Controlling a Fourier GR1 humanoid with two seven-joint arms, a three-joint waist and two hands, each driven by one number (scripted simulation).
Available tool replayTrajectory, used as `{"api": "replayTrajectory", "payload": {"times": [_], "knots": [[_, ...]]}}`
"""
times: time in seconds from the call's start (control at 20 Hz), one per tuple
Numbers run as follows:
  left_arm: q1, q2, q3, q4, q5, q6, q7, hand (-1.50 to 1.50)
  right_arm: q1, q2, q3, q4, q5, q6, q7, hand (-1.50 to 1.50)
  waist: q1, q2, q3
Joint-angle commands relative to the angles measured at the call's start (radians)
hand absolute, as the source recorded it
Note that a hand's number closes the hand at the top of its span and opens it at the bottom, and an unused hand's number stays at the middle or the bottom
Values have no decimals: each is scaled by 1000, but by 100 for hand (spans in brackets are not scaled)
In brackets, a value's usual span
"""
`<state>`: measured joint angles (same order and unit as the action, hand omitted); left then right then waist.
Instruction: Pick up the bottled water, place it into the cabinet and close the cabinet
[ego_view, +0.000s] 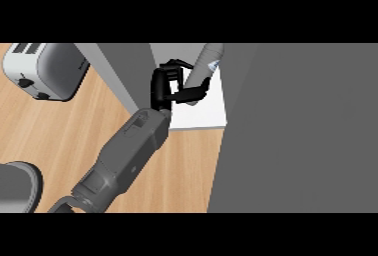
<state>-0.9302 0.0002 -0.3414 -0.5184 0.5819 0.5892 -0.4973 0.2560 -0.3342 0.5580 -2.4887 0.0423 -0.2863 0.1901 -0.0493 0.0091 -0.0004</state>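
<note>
Noted grey forearm (129, 150) crossing the counter (59, 130) from its near edge. Saw left hand (162, 86) curled round the tilted bottled water (209, 57), inside the cabinet over its white shelf (205, 114), beside the open door (295, 125). Spotted toaster (43, 70) at far left corner.

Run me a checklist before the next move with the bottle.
1. Hold: left hand curled round the bottle: ok.
2. Door open, shelf free to reach: ok.
3. Bottle inside the cabinet, over the shelf: ok.
4. Bottle upright: it leans: not ok.
5. Bottle base resting on the shelf: cannot tell.
6. Toaster apart from the left hand: ok.
</note>
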Motion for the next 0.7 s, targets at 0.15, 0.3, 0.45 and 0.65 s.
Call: {"api": "replayTrajectory", "payload": {"times": [0.15,0.3,0.45,0.65], "knots": [[-50,0,-12,158,9,61,-76,150,77,-41,-48,-83,-66,40,-30,-150,-19,4,1],[-100,0,48,235,4,26,-107,150,82,-23,-18,-32,-42,44,-83,-150,-8,4,1],[-126,0,30,267,-3,96,-139,150,68,-48,-58,-88,-80,65,-59,-150,-36,12,0],[-182,7,45,362,-44,40,-132,-150,50,-36,-73,-83,-78,52,-27,-150,-18,15,0]]}}
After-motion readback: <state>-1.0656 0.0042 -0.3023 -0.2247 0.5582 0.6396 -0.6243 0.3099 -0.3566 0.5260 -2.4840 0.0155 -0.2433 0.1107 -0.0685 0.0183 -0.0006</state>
